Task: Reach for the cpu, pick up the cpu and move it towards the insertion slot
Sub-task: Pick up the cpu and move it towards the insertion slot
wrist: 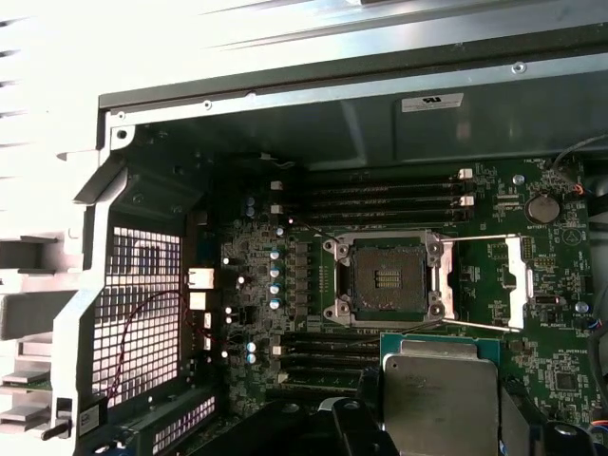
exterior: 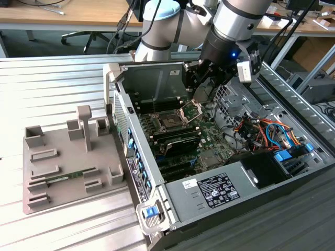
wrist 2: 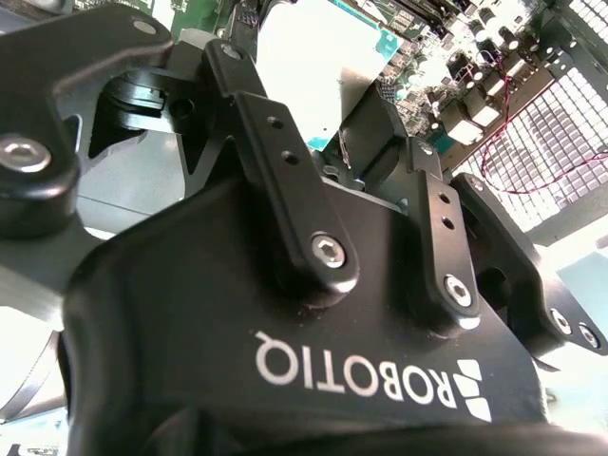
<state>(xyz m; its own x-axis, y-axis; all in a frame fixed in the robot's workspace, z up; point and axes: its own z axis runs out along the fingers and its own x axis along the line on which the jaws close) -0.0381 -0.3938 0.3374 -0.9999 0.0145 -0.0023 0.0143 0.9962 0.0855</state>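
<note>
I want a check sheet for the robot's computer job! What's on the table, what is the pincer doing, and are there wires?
Surface: ribbed metal table, bearing an open computer case.
Job's things: cpu held above the motherboard; insertion slot open, bracket swung aside, nothing in it.
Clutter: grey tray beside the case, a green memory stick lying in it.
Grippers: pincer shut on the cpu, near the slot.
Cables: orange and blue wires inside the case.
Surroundings: wooden desks behind.
</note>
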